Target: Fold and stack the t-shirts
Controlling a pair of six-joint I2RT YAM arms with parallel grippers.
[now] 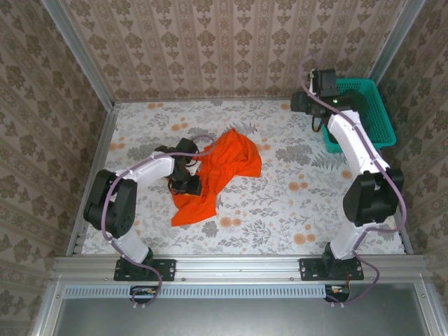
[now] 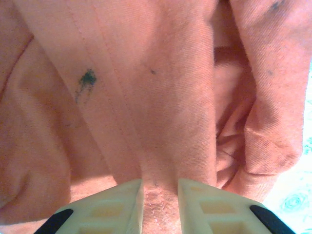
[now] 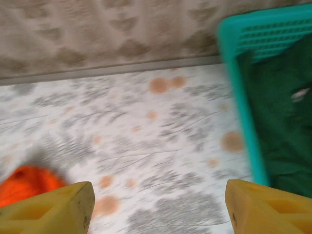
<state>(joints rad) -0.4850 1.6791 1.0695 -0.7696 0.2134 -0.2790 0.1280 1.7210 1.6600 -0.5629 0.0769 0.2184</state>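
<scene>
— One orange t-shirt [image 1: 231,164] heaped left of centre on the surface [image 1: 280,210]; dark green t-shirts [image 3: 278,122] down in the teal basket [image 3: 234,97] at the far right corner.

— Held by anything?

— By the left gripper [image 2: 160,187], not yet: part open, straddling a stitched seam or hem at the heap's left edge. As for the right gripper [image 3: 158,204]: spread wide, empty, hanging above bare surface just beside the basket.

— Likely feel of the cloth?

— Soft, light, limp. Bound to sag and drape from any single pinch, and probably to slide and bunch rather than lie flat. Not fragile, not slippery.

— Best place for a hold, then?

— Along hems, seams or shoulder corners, where doubled cloth gives more to bite on. Two corners at once, one per gripper, for spreading flat before any fold. Hard to tell from so crumpled a heap which seam lies under the left gripper.
</scene>
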